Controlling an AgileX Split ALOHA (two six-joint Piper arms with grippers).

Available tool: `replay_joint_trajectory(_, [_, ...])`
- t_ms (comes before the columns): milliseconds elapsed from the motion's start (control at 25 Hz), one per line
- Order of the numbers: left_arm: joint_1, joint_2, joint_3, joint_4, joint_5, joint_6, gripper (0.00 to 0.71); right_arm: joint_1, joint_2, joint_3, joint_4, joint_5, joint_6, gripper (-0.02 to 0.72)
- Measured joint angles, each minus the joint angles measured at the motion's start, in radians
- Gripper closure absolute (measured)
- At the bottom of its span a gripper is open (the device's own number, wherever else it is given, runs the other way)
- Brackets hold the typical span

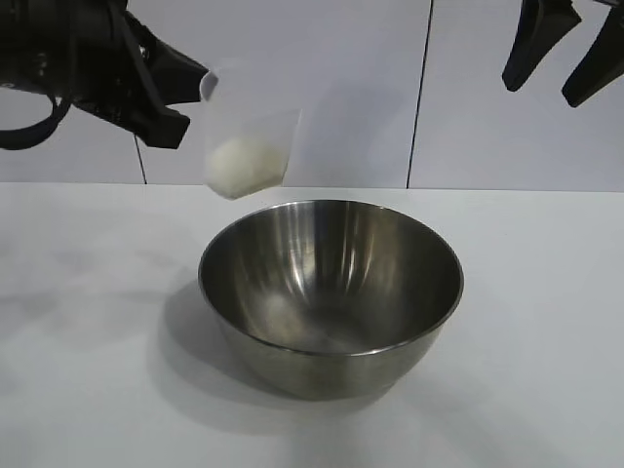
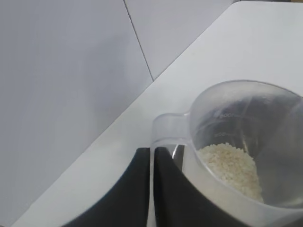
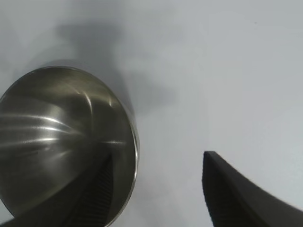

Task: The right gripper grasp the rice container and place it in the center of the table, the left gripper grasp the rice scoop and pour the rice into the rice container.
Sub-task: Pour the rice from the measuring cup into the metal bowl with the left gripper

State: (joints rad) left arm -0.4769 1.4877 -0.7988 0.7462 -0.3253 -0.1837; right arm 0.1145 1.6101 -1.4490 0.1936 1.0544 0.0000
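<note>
Bowl (image 1: 331, 292): satin, dull-grey steel, faintly brushed inside; cup (image 1: 251, 132) above its rim: cloudy translucent smooth plastic holding matt white rice (image 1: 244, 166); table (image 1: 546, 341) beneath: matt white, smooth.

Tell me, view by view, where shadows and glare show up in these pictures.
Exterior view: the rice container casts a soft shadow on the table toward the picture's left, and its steel wall carries pale vertical reflections. Right wrist view: bright streaks of glare cross the bowl's inside, with a diffuse dark shadow on the table beyond it. Left wrist view: even light, faint sheen on the rice scoop.
</note>
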Motion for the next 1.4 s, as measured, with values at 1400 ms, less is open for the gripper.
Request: replay_joint_trajectory(1400, [-0.152,0.001,-0.064,-0.037,0.087,0.689,0.704,0.0,0.0,0.0,0.012,-0.011,0.0,0.313])
